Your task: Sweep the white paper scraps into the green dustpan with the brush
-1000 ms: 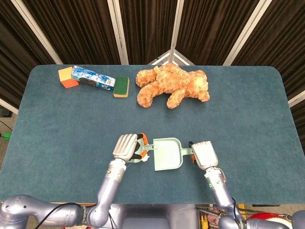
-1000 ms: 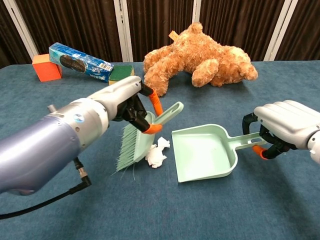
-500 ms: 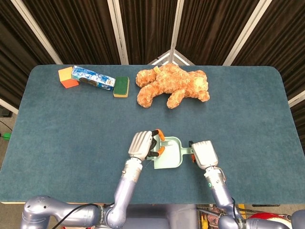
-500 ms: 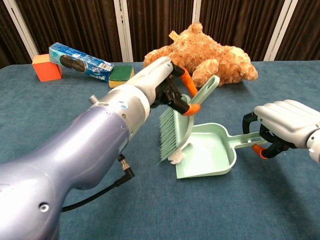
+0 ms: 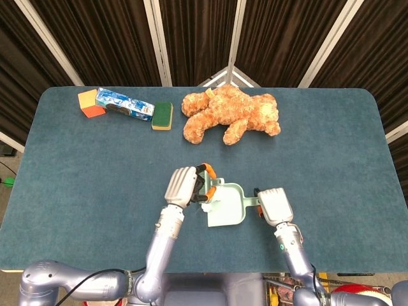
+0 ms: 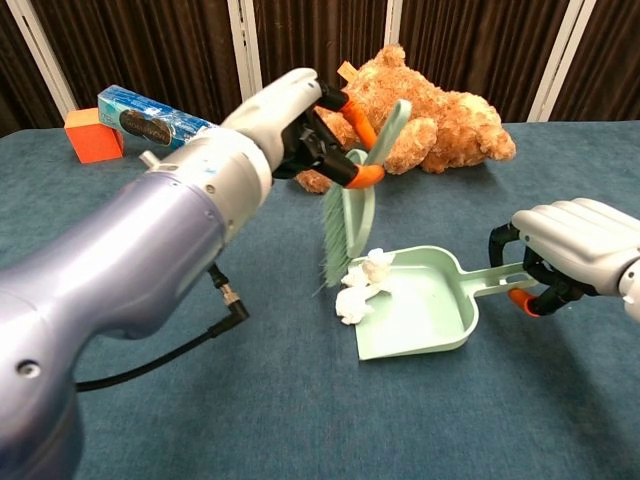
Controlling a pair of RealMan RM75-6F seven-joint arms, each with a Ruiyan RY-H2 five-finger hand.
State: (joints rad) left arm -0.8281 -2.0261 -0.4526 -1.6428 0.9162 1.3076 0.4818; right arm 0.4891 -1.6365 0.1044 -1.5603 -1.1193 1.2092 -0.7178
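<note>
Brush now higher in left hand's grasp; right hand clutching dustpan.

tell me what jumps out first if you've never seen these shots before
The fluffy orange-brown teddy bear sprawled at the table's far edge grabs the eye first. Nearer the robot, the left hand holds a pale green brush above crumpled white paper scraps at the lip of the green plastic dustpan, whose handle the right hand grips.

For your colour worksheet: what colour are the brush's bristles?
Pale mint green, like the brush; the chest view shows it best.
</note>
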